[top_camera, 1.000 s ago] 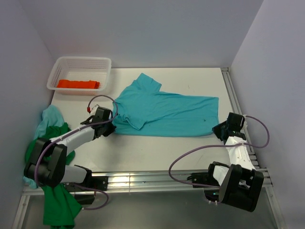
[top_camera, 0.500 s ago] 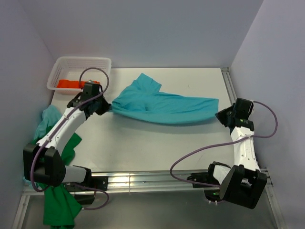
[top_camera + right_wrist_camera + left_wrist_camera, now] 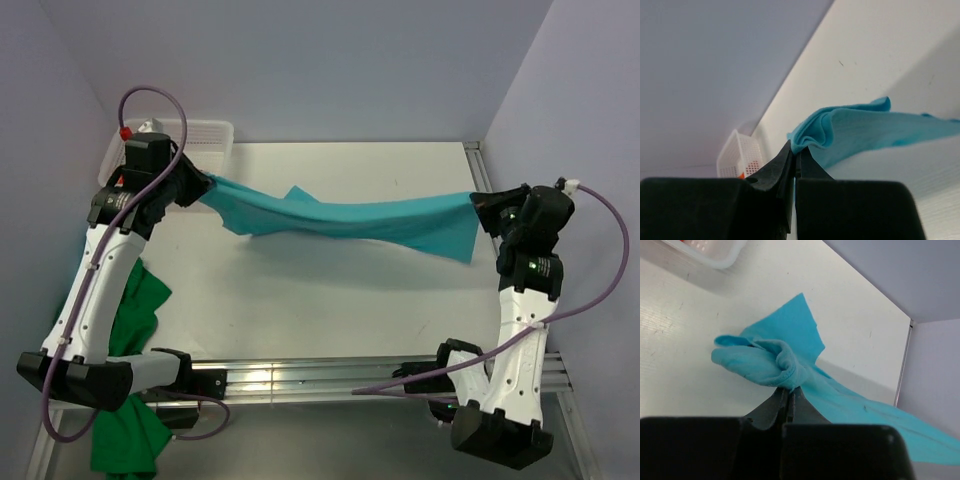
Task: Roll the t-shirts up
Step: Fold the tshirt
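Observation:
The turquoise t-shirt (image 3: 340, 216) hangs stretched in the air above the table between both grippers. My left gripper (image 3: 203, 183) is shut on its left end, where the cloth bunches at the fingertips in the left wrist view (image 3: 770, 360). My right gripper (image 3: 481, 203) is shut on its right end, seen folded in the right wrist view (image 3: 855, 127). A dark green t-shirt (image 3: 135, 320) lies at the table's left edge and hangs over the front. The orange t-shirt shows only as a sliver in the right wrist view (image 3: 741, 174). The pale blue one is hidden.
The white mesh basket (image 3: 205, 135) stands at the back left corner, mostly behind my left arm. Grey walls close in the table at the left, back and right. A metal rail (image 3: 300, 378) runs along the front edge.
Both grippers have risen and moved apart, lifting the turquoise t-shirt off the table and pulling it taut. The left arm swung up in front of the basket.

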You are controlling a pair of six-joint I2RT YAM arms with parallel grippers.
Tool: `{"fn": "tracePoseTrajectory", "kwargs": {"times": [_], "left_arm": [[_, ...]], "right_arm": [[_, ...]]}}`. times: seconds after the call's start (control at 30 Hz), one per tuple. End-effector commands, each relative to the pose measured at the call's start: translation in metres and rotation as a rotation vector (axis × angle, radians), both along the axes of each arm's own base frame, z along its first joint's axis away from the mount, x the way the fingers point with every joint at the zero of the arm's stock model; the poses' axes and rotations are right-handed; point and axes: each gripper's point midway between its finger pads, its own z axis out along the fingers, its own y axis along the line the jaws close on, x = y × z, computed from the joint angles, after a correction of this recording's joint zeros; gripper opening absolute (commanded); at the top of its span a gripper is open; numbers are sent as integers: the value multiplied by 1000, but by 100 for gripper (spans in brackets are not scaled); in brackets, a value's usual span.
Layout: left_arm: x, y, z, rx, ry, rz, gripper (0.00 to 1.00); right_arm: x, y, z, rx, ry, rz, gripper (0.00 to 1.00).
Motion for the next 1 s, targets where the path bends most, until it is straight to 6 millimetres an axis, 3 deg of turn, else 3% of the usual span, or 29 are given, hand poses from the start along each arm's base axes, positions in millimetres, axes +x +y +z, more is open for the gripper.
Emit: {"fn": "tracePoseTrajectory", "kwargs": {"times": [0.0, 0.07, 0.1, 0.3, 0.43, 0.57, 0.63, 0.73, 0.97], "left_arm": [[-13, 10, 35, 22, -60, 9, 0], [-19, 11, 57, 11, -109, 4, 0], [-23, 11, 63, 8, -121, 3, 0], [-54, 18, 138, -17, -311, -5, 0], [-76, 27, 185, -21, -420, 11, 0], [-86, 28, 216, -33, -520, 3, 0], [-85, 30, 223, -33, -542, 14, 0], [-68, 32, 219, -13, -498, 43, 0], [-5, 5, 171, -39, -376, -30, 0]], "right_arm": [[-15, 4, 50, -32, -100, -7, 0], [-22, 6, 62, -42, -125, -12, 0], [-29, 8, 78, -54, -166, -12, 0], [-60, 20, 127, -71, -297, -24, 0], [-78, 27, 147, -68, -367, -25, 0], [-86, 28, 157, -69, -405, -41, 0], [-83, 27, 153, -56, -393, -45, 0], [-72, 25, 140, -24, -348, -43, 0], [-27, 18, 97, 66, -244, -7, 0]]}}
